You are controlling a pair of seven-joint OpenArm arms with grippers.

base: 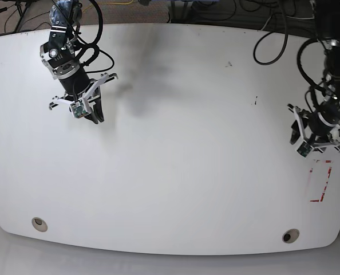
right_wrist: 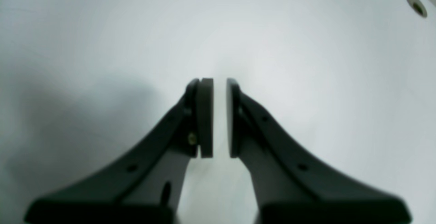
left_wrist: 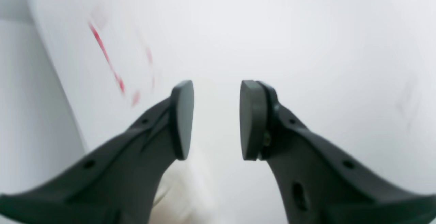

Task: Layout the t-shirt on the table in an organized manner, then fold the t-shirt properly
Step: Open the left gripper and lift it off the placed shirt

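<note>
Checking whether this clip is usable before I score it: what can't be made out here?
- T-shirt: in no view; the base view shows only bare table.
- Left wrist view: a pale patch under the left gripper is too blurred to identify.
- Left wrist view: the red tape is smeared by motion blur.
- Base view: the dark marks are too small to read.

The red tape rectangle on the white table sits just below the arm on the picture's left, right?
No. In the base view the red tape rectangle on the white table sits just below the arm on the picture's right.
</note>
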